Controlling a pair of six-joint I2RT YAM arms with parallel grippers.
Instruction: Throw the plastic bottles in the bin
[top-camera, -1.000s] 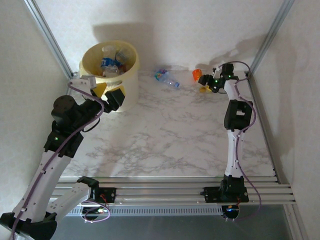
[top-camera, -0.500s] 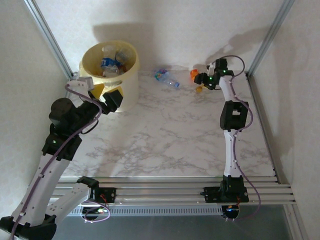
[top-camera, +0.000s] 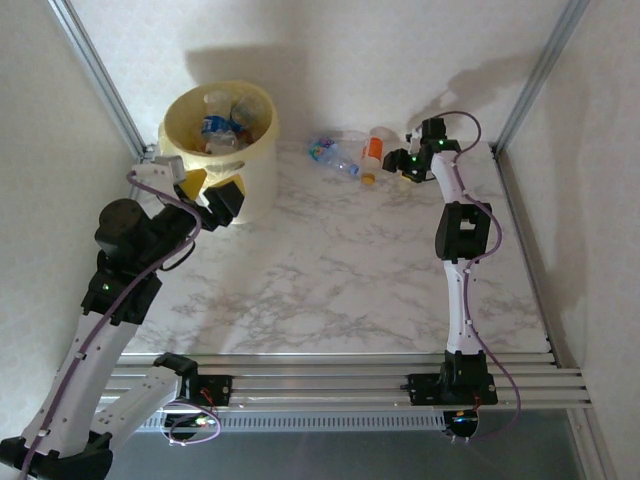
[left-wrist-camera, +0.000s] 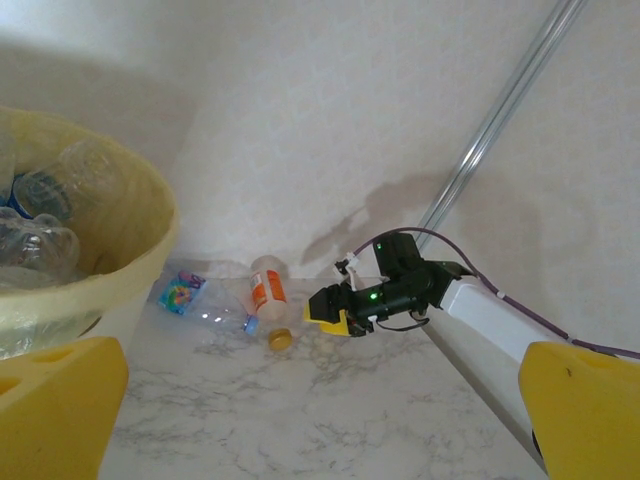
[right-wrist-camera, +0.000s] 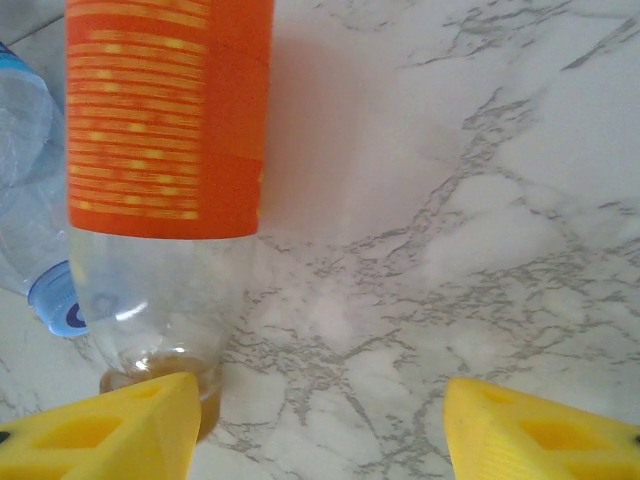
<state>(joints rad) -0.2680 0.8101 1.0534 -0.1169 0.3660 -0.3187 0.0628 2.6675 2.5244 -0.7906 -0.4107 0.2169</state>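
Observation:
Two plastic bottles lie at the back of the marble table. One is clear with an orange label (top-camera: 371, 152) (left-wrist-camera: 266, 290) (right-wrist-camera: 165, 120). The other is clear with a blue cap and a colourful label (top-camera: 333, 155) (left-wrist-camera: 200, 298) (right-wrist-camera: 30, 230). My right gripper (top-camera: 398, 165) (left-wrist-camera: 335, 310) (right-wrist-camera: 320, 430) stands open just right of the orange-labelled bottle, with bare marble between its fingers and the bottle's capped neck beside its left fingertip (right-wrist-camera: 120, 430). The pale-yellow bin (top-camera: 255, 150) (left-wrist-camera: 150, 230) holds several crushed bottles (top-camera: 225, 115). My left gripper (top-camera: 210, 185) (left-wrist-camera: 320, 440) hangs wide open and empty beside the bin's near side.
The white back wall runs just behind the two bottles. Metal frame posts (top-camera: 530, 80) (left-wrist-camera: 500, 110) stand at the back corners. The wide middle of the table (top-camera: 330, 270) lies between the arms.
My right gripper has moved left along the back wall. The orange-labelled bottle now lies further left, close to the blue-capped one. My left arm stayed almost still.

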